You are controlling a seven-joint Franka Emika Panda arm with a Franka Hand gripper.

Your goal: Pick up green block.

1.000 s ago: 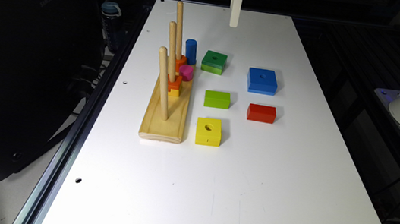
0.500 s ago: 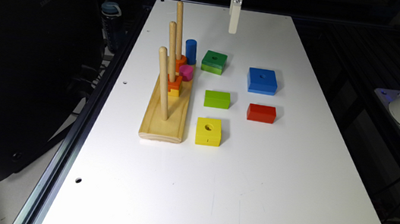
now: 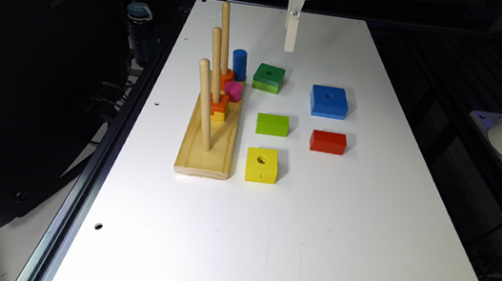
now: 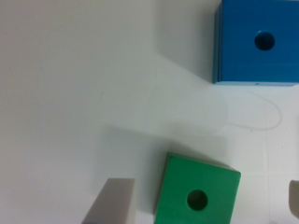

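The green block (image 3: 268, 77), a square with a dark green top, a round centre hole and a lime lower layer, lies on the white table (image 3: 267, 238) beside the peg stand. In the wrist view the green block (image 4: 198, 196) sits between my two pale fingers (image 4: 114, 203), which stand wide apart and do not touch it. My gripper (image 3: 290, 40) hangs in the air just behind and above the block, seen from outside as a white part pointing down. My gripper (image 4: 205, 186) is open and holds nothing.
A wooden peg stand (image 3: 208, 145) with three tall pegs and small orange, pink and blue pieces stands at the exterior view's left of the block. Nearby lie a blue square block (image 3: 328, 101), a solid lime block (image 3: 272, 124), a red block (image 3: 328, 142) and a yellow block (image 3: 261, 165).
My gripper has come down and nearer to the green block over the last second. The blocks have not moved.
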